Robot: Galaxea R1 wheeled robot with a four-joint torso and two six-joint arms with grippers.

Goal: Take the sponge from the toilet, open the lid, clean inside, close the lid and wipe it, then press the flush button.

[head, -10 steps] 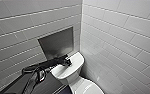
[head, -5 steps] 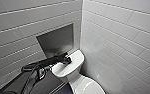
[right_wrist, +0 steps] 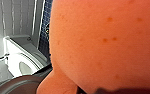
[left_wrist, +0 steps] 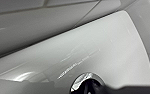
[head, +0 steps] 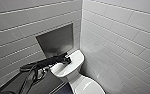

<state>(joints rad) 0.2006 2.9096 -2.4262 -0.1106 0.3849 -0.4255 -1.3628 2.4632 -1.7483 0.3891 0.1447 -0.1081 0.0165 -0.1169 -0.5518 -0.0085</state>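
Currently, my left end effector [head: 67, 60] at the toilet tank [head: 76, 58], by its chrome flush button [left_wrist: 84, 79], opening indeterminate, my right end effector [right_wrist: 121, 91] clamped on the orange sponge [right_wrist: 103, 45].

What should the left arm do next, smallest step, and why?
Probably ease the left claw down onto the chrome flush button. The claw hovers over the tank top, with the button right by it in the left wrist view. The lid looks shut and the sponge is up at the right wrist, so flushing seems to be what's left.
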